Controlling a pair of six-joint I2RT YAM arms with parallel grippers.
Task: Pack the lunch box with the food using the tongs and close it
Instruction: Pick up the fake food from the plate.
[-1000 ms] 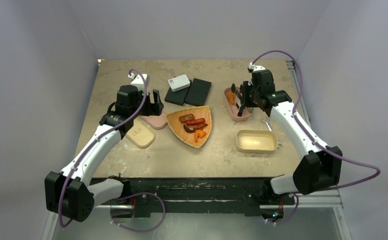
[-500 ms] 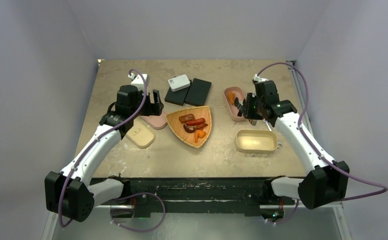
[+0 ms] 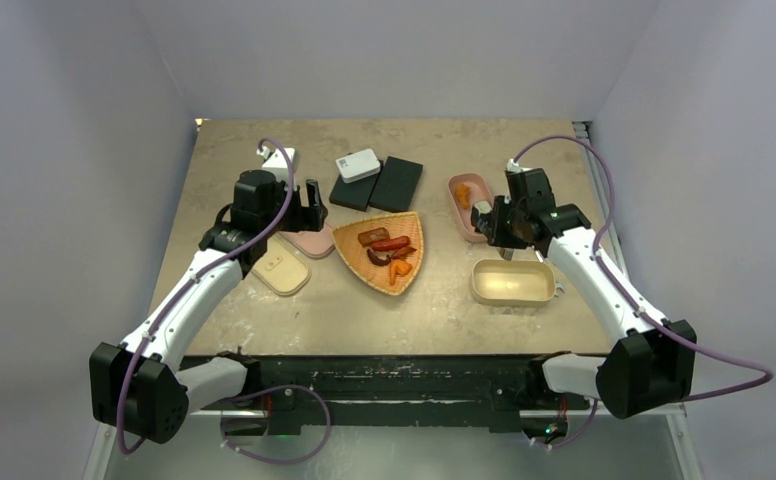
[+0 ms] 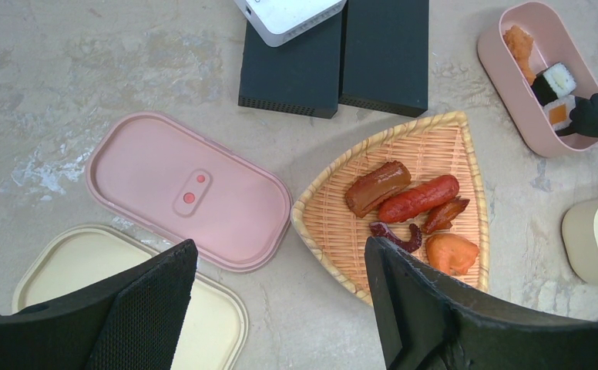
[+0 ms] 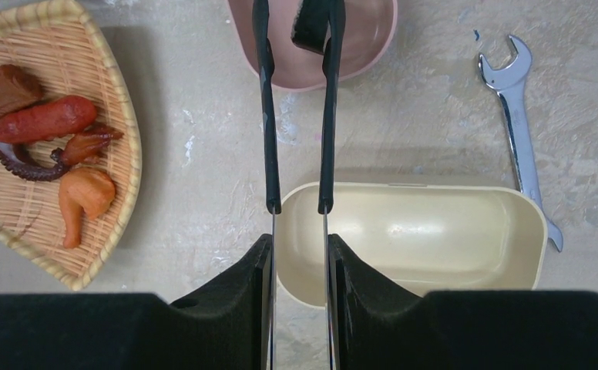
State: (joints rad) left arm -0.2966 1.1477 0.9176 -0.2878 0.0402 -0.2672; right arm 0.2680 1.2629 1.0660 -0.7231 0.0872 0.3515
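Note:
My right gripper (image 5: 300, 243) is shut on the tongs (image 5: 263, 116), squeezing their two thin arms close together. The black tips reach over the near end of the pink lunch box (image 3: 461, 205), with a dark roll piece (image 5: 310, 27) between them; I cannot tell whether it is lifted. The pink box (image 4: 512, 77) holds an orange piece and two rolls. More food (image 4: 415, 200), red, brown and orange, lies on the wicker tray (image 3: 384, 250). My left gripper (image 4: 279, 254) hangs open and empty above the pink lid (image 4: 188, 193).
An empty cream box (image 5: 419, 231) sits right under the tongs' handle end, with a silver wrench (image 5: 515, 100) beside it. A cream lid (image 4: 111, 293) lies near the pink lid. Two black boxes (image 4: 342, 54) and a white device (image 3: 357, 164) stand at the back.
My right gripper has drawn back toward the near edge and slightly right with the tongs, their tips now at the pink box's near end. The left arm has not moved.

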